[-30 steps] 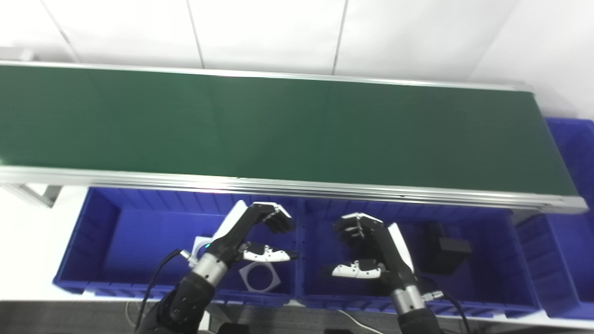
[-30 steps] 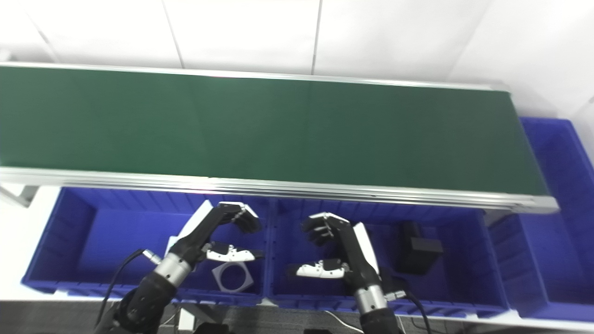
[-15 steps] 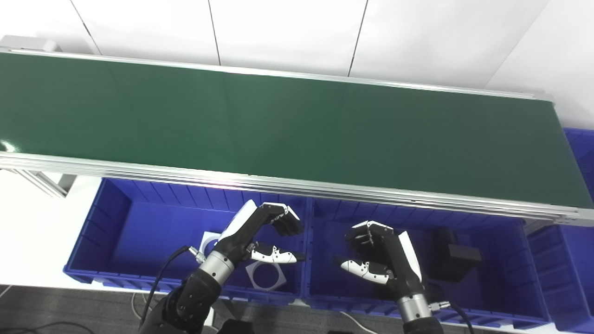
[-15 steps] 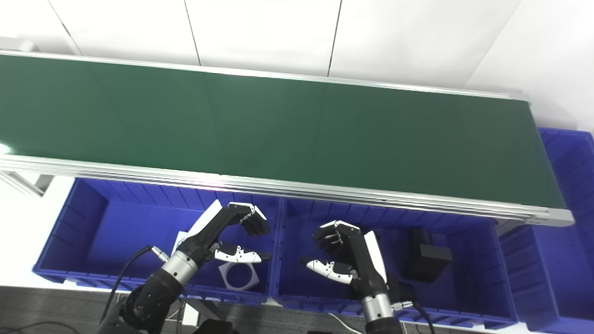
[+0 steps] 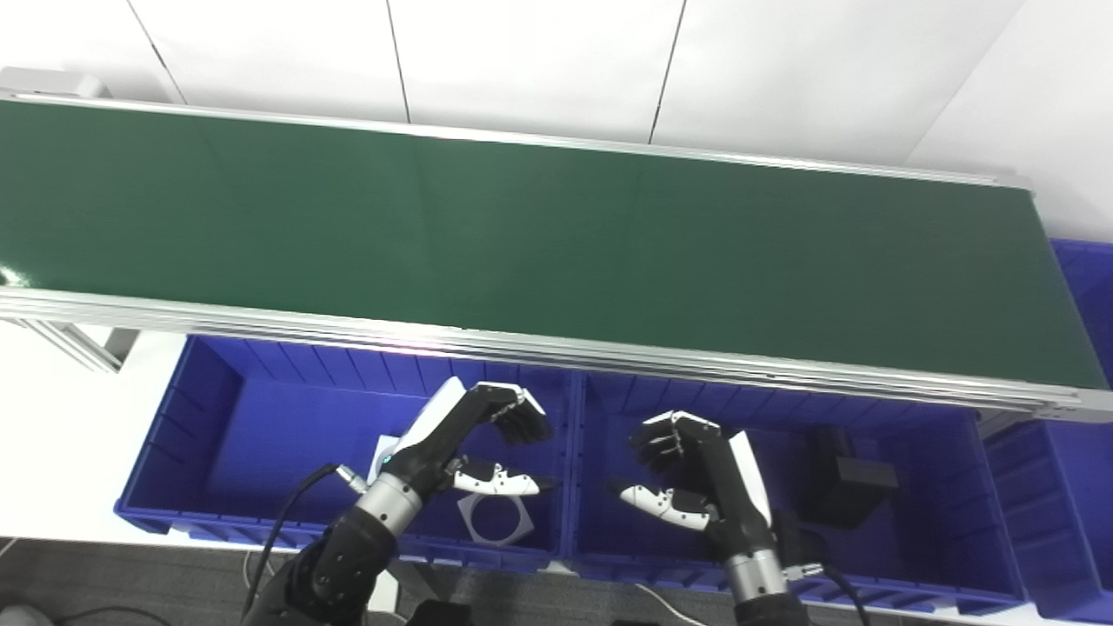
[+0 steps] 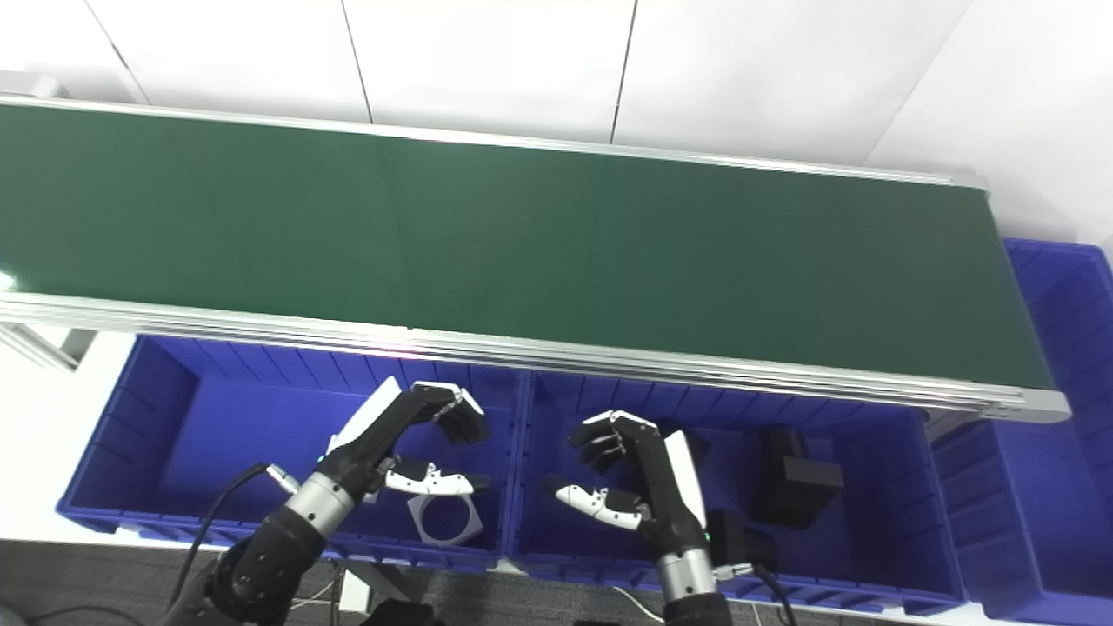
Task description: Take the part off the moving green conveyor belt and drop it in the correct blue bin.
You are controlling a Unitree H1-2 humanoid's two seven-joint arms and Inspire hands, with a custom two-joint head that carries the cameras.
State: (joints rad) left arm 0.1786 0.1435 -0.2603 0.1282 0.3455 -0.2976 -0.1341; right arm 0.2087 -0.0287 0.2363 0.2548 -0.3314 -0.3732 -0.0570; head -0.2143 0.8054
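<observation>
- Your green conveyor belt (image 5: pixel 539 235) runs left to right across the scene on an aluminium frame (image 5: pixel 556 352); no part shows on the stretch in view.
- Behind it stands a white panelled wall (image 5: pixel 522 61).
- On the near side, two blue bins sit side by side under the belt's edge: the left blue bin (image 5: pixel 261 435) and the right blue bin (image 5: pixel 948 513). A third blue bin (image 6: pixel 1061 296) stands at the belt's right end.
- The left bin holds a white square frame with a round hole (image 5: pixel 496 520).
- The right bin holds a black block-shaped part (image 5: pixel 848 478).
- Your left hand (image 5: pixel 474 439) hangs over the left bin, fingers curled, thumb out, gripping nothing.
- Your right hand (image 5: pixel 696 474) hangs over the right bin, likewise curled and empty.
</observation>
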